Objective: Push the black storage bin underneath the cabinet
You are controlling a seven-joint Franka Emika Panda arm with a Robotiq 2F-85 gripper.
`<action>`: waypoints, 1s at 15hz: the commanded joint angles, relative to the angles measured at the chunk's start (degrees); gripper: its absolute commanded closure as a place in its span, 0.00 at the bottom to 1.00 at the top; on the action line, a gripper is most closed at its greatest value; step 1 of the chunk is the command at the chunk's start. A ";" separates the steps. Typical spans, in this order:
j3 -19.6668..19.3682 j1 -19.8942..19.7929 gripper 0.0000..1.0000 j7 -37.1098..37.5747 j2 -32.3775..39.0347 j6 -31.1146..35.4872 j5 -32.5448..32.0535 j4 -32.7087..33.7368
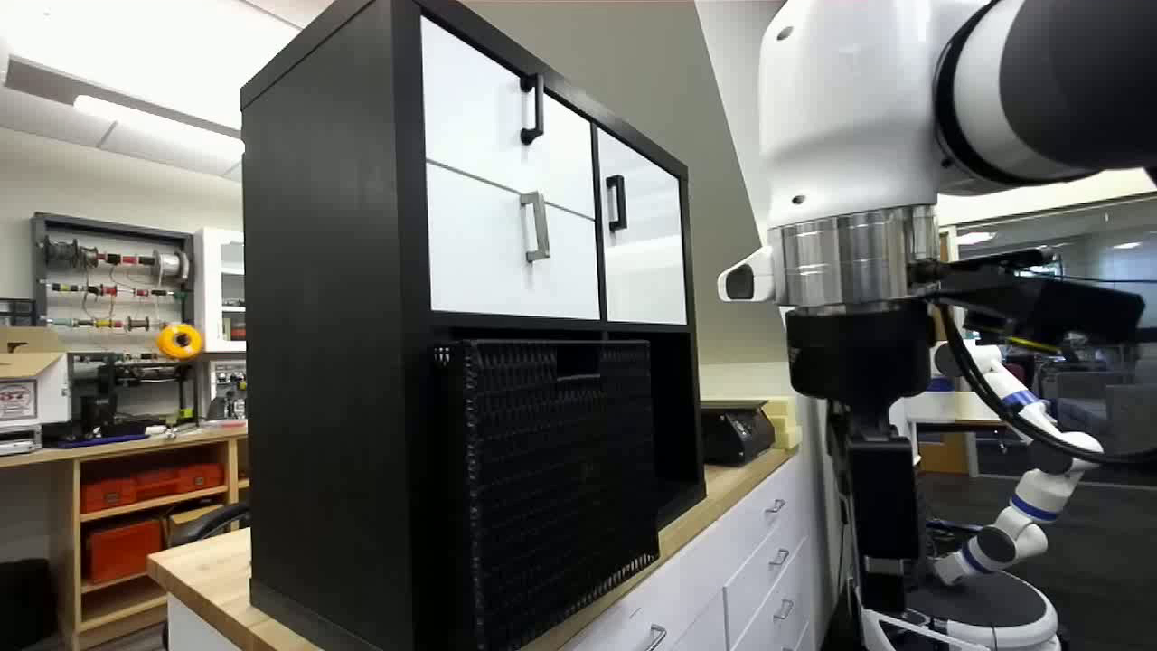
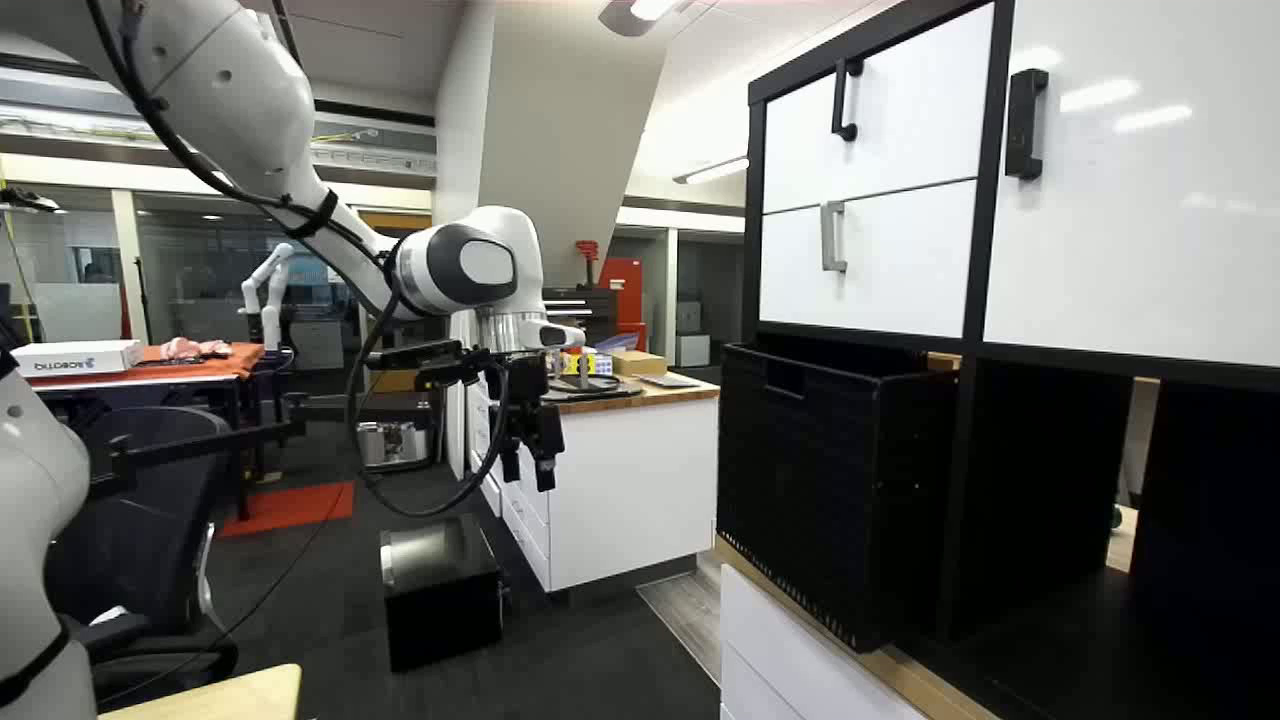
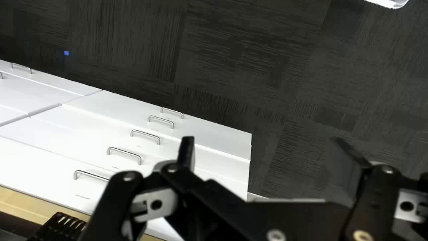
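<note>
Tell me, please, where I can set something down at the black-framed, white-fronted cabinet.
Looks bare, though dark: the open compartment under the white door, beside the ribbed black boxy bin. Also the pale wooden countertop corner beside the cabinet. Crowded: where the bin stands, with only a narrow gap beneath the lower white drawer.

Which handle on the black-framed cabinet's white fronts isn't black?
The slim metallic-grey bar handle on the lower white drawer front. The other two, the slim upper-drawer handle and slim door handle, are black.
</note>
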 commanded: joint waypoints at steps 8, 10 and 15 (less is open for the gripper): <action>-1.82 1.14 0.00 1.56 0.73 0.48 -1.98 0.45; -2.47 0.05 0.00 2.62 1.40 1.14 -4.16 1.02; -5.46 -3.17 0.00 8.32 3.13 6.90 -11.80 2.72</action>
